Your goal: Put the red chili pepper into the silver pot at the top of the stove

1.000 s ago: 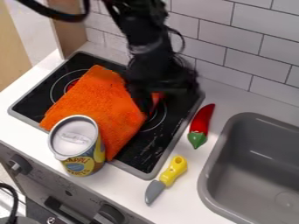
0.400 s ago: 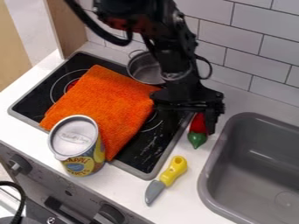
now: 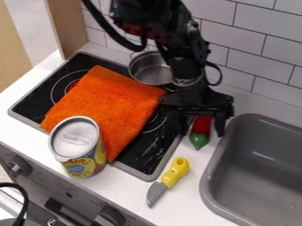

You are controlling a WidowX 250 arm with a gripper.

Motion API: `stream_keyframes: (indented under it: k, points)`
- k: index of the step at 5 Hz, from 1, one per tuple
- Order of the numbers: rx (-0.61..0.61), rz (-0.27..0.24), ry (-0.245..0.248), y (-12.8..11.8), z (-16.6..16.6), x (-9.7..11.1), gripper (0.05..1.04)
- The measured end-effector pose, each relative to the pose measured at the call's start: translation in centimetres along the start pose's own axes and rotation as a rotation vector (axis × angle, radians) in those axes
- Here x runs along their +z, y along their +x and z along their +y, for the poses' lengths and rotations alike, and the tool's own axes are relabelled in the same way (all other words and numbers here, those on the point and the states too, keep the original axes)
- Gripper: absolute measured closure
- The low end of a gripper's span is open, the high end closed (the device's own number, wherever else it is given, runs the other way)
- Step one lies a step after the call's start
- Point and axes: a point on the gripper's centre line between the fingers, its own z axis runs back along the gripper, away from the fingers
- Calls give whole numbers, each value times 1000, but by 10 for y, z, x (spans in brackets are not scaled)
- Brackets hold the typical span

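The black gripper (image 3: 199, 128) hangs over the red chili pepper (image 3: 201, 125), its fingers open, one on each side of the pepper's upper part. The pepper lies on the white counter between stove and sink, its green stem end toward the front; its far tip is hidden under the gripper. At the back right of the stove (image 3: 43, 97), near the tiled wall, stands the silver pot (image 3: 149, 69), partly behind the arm.
An orange cloth (image 3: 109, 106) covers much of the stove top. A tin can (image 3: 77, 143) stands at its front edge. A yellow-handled toy knife (image 3: 174, 173) lies on the counter, with the grey sink (image 3: 259, 176) at the right.
The arm has moved right and toward the front, from over the stove to above the pepper. The pot, earlier hidden behind it, has come into sight. In the last half second the shift was small.
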Motion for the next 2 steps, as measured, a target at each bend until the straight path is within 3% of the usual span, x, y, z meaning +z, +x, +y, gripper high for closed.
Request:
stream_keyframes:
  k: [2]
  points:
    - [29, -26, 94, 1, -7, -8, 84]
